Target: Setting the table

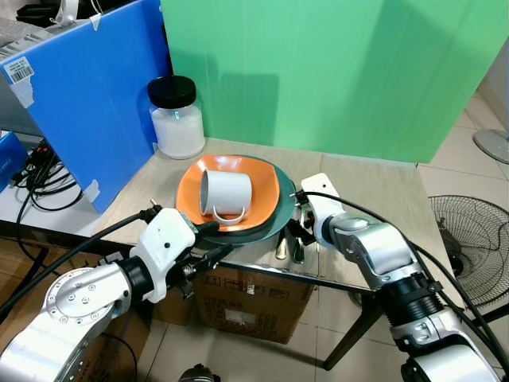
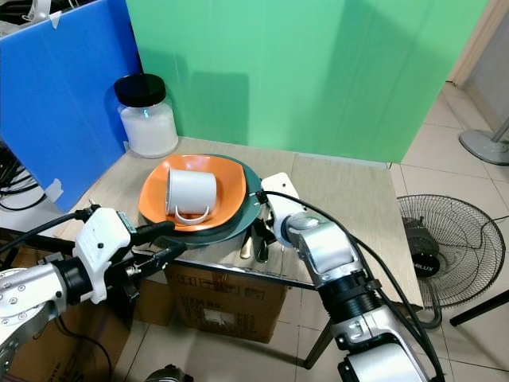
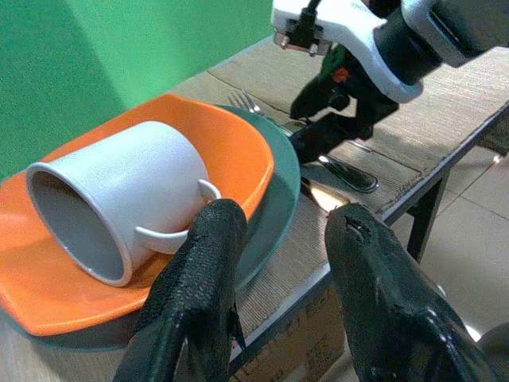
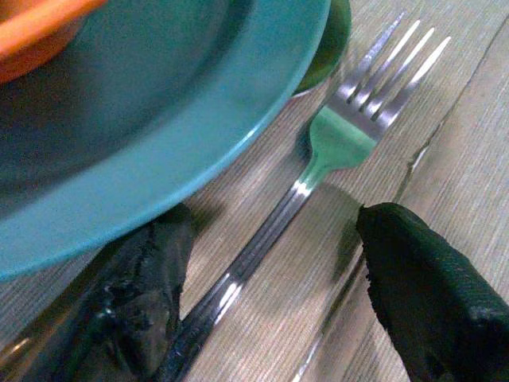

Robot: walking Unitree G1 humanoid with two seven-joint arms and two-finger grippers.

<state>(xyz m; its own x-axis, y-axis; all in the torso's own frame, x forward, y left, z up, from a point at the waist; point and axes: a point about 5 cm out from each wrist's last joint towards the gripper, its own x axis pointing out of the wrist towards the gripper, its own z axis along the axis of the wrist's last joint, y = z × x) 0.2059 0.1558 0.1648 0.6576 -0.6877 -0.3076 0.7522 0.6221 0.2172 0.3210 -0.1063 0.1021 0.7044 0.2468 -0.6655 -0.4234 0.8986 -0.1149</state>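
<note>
Jar point(image 1: 176, 117) sitting at table's point(image 1: 382, 199) back left; left gripper point(image 1: 213, 241) hovering open at the near edge by the teal plate point(image 1: 274, 219); mug point(image 1: 223, 193) lying sideways in the orange dish point(image 1: 266, 185); right gripper point(image 4: 270, 278) straddling the fork point(image 4: 334, 143), open.

Barcode sticker point(image 1: 19, 72) on the blue board's point(image 1: 95, 95) top corner, digits too small to read. Cardboard box point(image 1: 246, 306) under the tabletop point(image 1: 374, 191) has a label, print illegible. Fan point(image 2: 453, 255) hub carries lettering, blurred, not readable. No other text.
</note>
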